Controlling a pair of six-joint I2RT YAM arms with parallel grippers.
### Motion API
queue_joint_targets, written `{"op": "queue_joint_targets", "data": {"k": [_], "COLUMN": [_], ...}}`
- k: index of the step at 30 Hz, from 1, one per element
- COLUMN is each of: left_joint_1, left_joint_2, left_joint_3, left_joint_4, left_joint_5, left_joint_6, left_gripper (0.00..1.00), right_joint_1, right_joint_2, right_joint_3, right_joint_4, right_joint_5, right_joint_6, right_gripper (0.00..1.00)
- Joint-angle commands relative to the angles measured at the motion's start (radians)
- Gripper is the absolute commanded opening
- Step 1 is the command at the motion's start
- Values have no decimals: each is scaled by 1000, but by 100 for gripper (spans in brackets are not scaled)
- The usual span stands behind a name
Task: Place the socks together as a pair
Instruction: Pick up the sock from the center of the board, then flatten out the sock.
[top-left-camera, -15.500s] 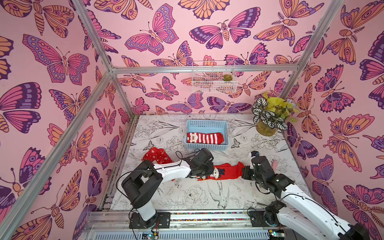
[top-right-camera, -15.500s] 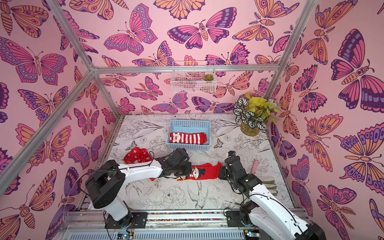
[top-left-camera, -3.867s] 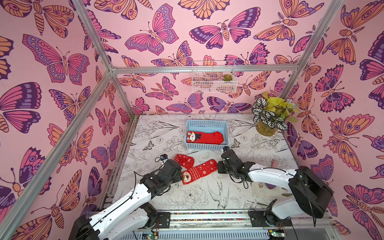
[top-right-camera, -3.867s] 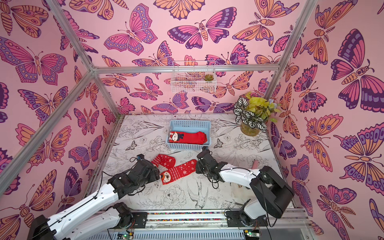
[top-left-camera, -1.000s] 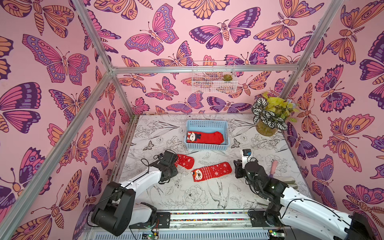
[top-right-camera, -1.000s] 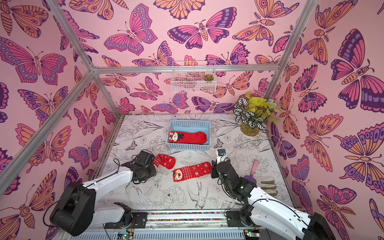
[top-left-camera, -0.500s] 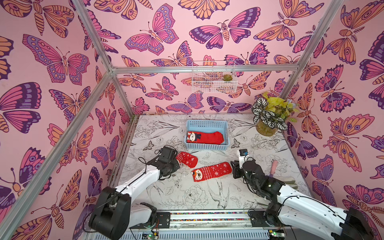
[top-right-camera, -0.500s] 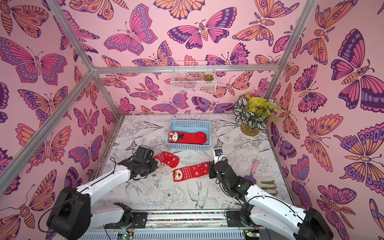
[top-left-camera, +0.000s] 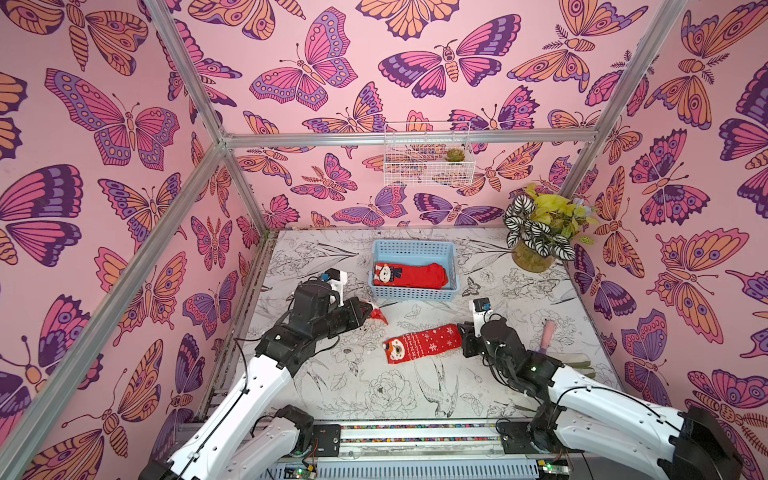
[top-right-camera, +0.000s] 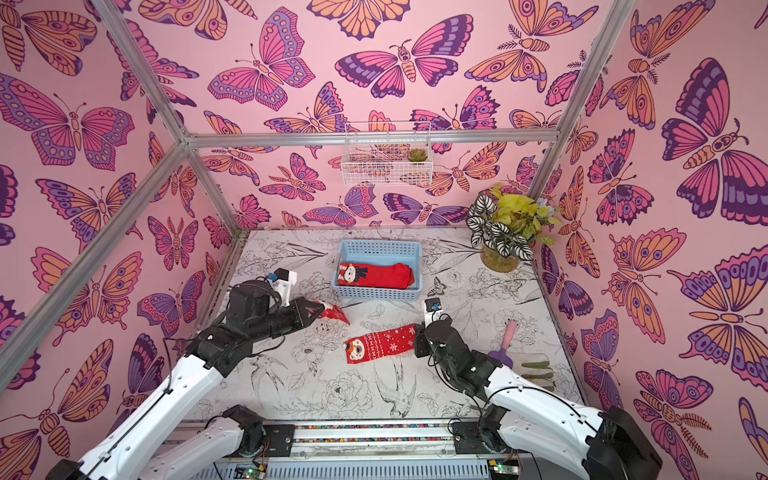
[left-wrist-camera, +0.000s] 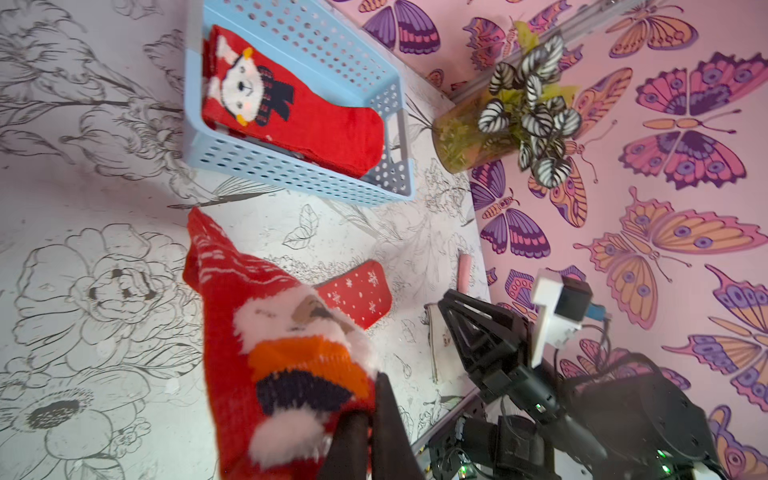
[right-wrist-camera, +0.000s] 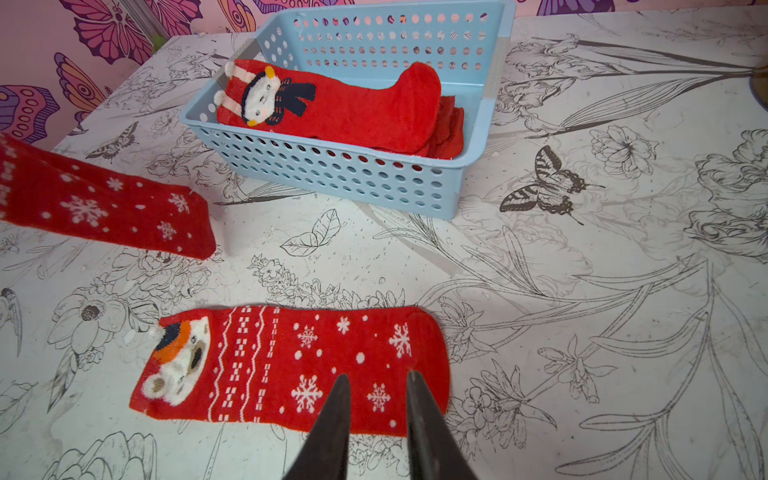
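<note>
Compared with one second before, the left gripper (top-left-camera: 368, 309) has clamped on the cuff of the held sock (left-wrist-camera: 257, 332) and raised it. It slants down from the jaws at 10 o'clock from the flat sock (top-left-camera: 422, 344) on the table (top-left-camera: 374, 395). The right gripper (right-wrist-camera: 376, 376), jaws slightly apart, has closed in on the flat sock's toe from 3 o'clock. Both socks are red with white snowflakes and fuzzy animal-face cuffs. At 12 o'clock, a basket (top-left-camera: 411, 294) holds red socks (top-left-camera: 415, 276).
</note>
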Motion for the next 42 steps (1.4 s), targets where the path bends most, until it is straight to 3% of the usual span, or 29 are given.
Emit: {"op": "queue_joint_targets", "data": {"k": [1, 7, 11, 15, 19, 28, 31, 33, 35, 39, 42], "left_joint_1": [-76, -287, -399, -467, -468, -394, -331, -299, -288, -284, -284], "left_joint_2": [48, 293, 493, 570, 556, 428, 393, 354, 288, 201, 153], "left_joint_3": [56, 277, 471, 573, 493, 19, -95, -146, -180, -234, -265], "left_joint_4": [-26, -15, -13, 5, 25, 45, 32, 24, 12, 1, 0], "left_joint_5": [-11, -98, -172, -227, -250, -277, -283, -306, -355, -408, -406], "left_joint_6": [38, 118, 178, 213, 195, 1, -42, -63, -81, -117, -141], "left_gripper": [0, 0, 0, 0, 0, 0, 24, 49, 69, 71, 69], "right_joint_1": [8, 6, 7, 6, 7, 6, 6, 5, 3, -8, -52], "right_joint_2": [-14, -131, -216, -283, -329, -251, -200, -163, -111, -10, 51], "right_joint_3": [4, -34, -41, -47, -67, -54, -40, -37, -25, 13, 28], "right_joint_4": [1, -34, -115, -197, -194, -156, -143, -125, -112, -119, -102], "right_joint_5": [20, 120, 267, 377, 399, 346, 325, 312, 293, 268, 166], "right_joint_6": [16, 43, 72, 104, 101, 98, 92, 84, 74, 85, 97], "right_gripper": [25, 23, 23, 24, 25, 26, 26, 26, 27, 27, 27]}}
